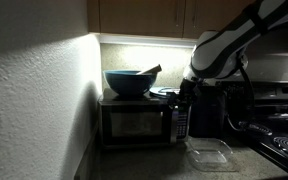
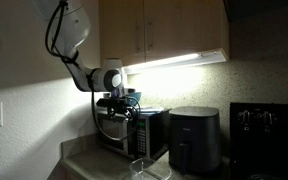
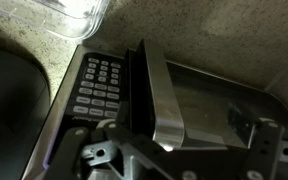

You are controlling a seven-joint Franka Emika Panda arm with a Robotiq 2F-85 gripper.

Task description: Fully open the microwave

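The microwave (image 1: 136, 122) is a dark box on the counter with a blue bowl (image 1: 130, 82) on top; it also shows in an exterior view (image 2: 134, 132). In the wrist view I look down its front: the button panel (image 3: 99, 85), the silver door handle (image 3: 164, 100) and the dark glass door (image 3: 229, 110). My gripper (image 3: 174, 150) is open, with the handle between its spread fingers. In both exterior views it sits at the microwave's upper front edge by the panel (image 1: 184, 98) (image 2: 116, 100). A dark gap runs between handle and panel; I cannot tell whether the door is ajar.
A black air fryer (image 1: 212, 112) stands right beside the microwave (image 2: 194, 140). A clear plastic container (image 1: 210, 152) lies on the counter in front (image 3: 69, 15). A black stove (image 1: 284, 135) is beyond it. A white wall (image 1: 34, 100) closes the other side. Cabinets (image 2: 169, 28) hang above.
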